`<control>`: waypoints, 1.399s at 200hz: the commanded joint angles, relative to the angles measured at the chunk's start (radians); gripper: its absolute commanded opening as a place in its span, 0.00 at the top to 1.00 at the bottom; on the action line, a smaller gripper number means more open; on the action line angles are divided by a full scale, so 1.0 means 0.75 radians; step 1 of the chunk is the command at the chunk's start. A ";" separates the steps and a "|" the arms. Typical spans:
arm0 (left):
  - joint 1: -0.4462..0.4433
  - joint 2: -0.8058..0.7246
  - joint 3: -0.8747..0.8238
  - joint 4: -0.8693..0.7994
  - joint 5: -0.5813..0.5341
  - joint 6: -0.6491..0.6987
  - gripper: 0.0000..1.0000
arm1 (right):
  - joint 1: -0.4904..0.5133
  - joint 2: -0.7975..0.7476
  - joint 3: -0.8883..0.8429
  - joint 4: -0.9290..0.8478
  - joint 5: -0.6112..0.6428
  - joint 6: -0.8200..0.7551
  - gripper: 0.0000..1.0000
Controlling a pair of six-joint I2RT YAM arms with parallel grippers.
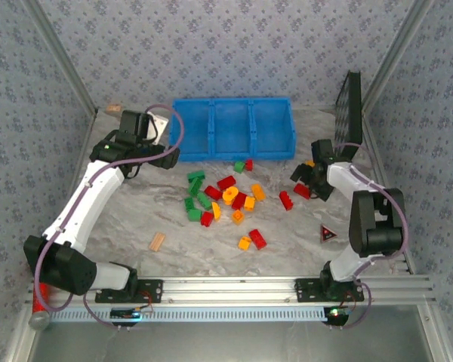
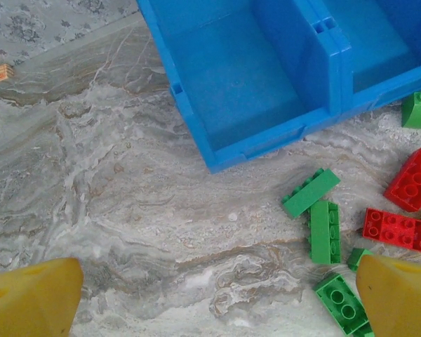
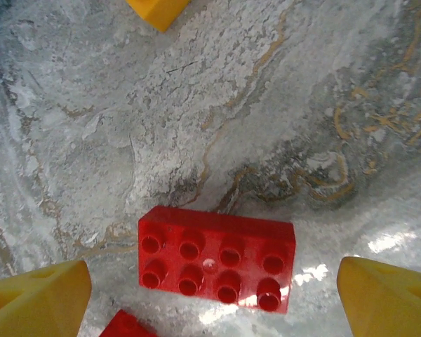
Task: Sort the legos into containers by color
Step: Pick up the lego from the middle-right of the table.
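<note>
Legos (image 1: 230, 196) lie scattered: red, green, orange-yellow.

Bright, even light; slight glare

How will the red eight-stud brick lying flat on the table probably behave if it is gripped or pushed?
The red brick looks like hard, boxy plastic, so it should stay stiff and not roll. Its glossy faces may slip slightly in a grip. Lying flat on the smooth table, it would likely slide, not tip.
</note>
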 commanded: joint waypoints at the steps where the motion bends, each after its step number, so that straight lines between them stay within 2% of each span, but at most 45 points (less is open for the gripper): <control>1: -0.007 -0.004 0.017 -0.032 -0.014 0.029 0.00 | 0.005 0.069 0.043 -0.009 -0.011 -0.067 0.09; 63: -0.007 0.019 0.040 -0.080 -0.048 0.024 0.00 | 0.002 0.196 0.047 0.015 -0.007 -0.094 0.14; 131: -0.013 0.018 0.045 -0.101 -0.075 0.006 0.00 | 0.004 0.271 0.072 0.003 -0.018 -0.151 0.43; 175: -0.017 -0.017 0.019 -0.103 -0.096 0.002 0.00 | 0.012 0.229 0.096 -0.097 -0.015 -0.235 0.55; 244: -0.017 -0.039 -0.002 -0.092 -0.097 0.001 0.00 | 0.058 0.032 0.252 -0.325 0.009 -0.329 0.58; 280: -0.017 -0.051 0.002 -0.095 -0.106 0.005 0.00 | 0.132 0.049 0.496 -0.399 0.031 -0.357 0.58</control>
